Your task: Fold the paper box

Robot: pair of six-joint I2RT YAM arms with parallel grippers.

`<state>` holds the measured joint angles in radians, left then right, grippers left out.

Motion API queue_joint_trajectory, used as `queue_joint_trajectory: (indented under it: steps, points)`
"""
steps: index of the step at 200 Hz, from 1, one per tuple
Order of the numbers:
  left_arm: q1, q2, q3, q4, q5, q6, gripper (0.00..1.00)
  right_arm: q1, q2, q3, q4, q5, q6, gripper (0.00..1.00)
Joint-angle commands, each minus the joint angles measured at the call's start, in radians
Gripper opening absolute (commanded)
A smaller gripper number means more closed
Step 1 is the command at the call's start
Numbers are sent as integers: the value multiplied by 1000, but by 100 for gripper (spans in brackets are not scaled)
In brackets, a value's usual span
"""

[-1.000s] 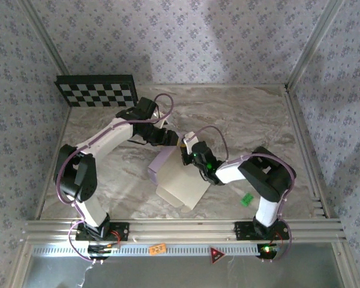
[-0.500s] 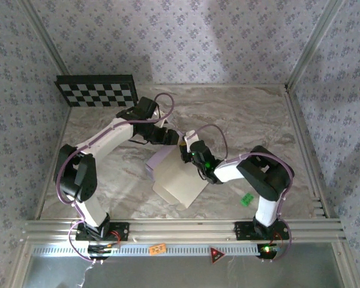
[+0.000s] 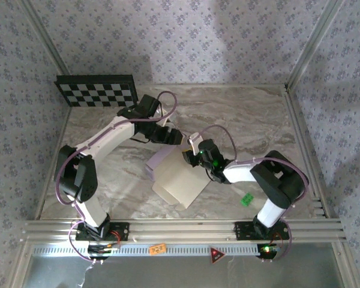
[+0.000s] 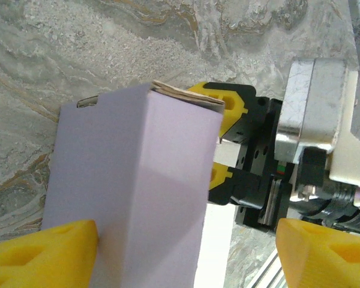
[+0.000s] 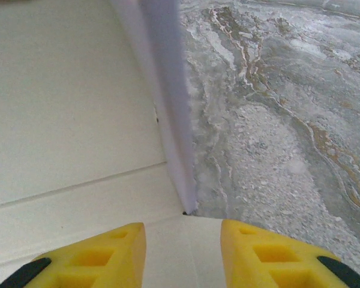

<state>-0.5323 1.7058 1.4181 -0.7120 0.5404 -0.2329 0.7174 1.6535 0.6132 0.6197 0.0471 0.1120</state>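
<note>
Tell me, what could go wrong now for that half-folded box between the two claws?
With the left gripper and right gripper both open, the paper box looks unheld, so its raised wall may flop back. The grippers also sit close together, so they might bump or snag its edge.

The left hand (image 3: pixel 179 139) and right hand (image 3: pixel 189 157) have opened, loosening from the paper box (image 3: pixel 177 180).

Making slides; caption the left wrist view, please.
Left gripper open astride the lavender paper box; right gripper at its far edge.
</note>
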Motion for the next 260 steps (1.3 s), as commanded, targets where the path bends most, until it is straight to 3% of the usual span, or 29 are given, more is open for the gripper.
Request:
queue_joint_trajectory:
  steps: [1, 68, 107, 140, 181, 221, 260]
  points:
    - [0, 15, 52, -66, -32, 49, 81, -18, -61, -14, -46, -36, -11, 42]
    - [-16, 84, 102, -161, -105, 176, 86, -82, -278, -75, -239, 19, 101, 48]
    - [-6, 73, 60, -116, -167, 167, 80, -108, -451, -70, -568, 24, 352, 50]
    - [42, 46, -8, -39, -96, 132, 70, -152, -525, -71, -746, -49, 527, 55]
    - [115, 37, -65, 28, 27, 91, 65, -179, -530, -108, -710, -236, 610, 66]
    - [187, 42, -118, 119, 162, 55, 61, -185, -444, -143, -589, -366, 645, 66]
    - [237, 52, -155, 167, 243, 37, 60, -191, -404, -166, -530, -403, 681, 64]
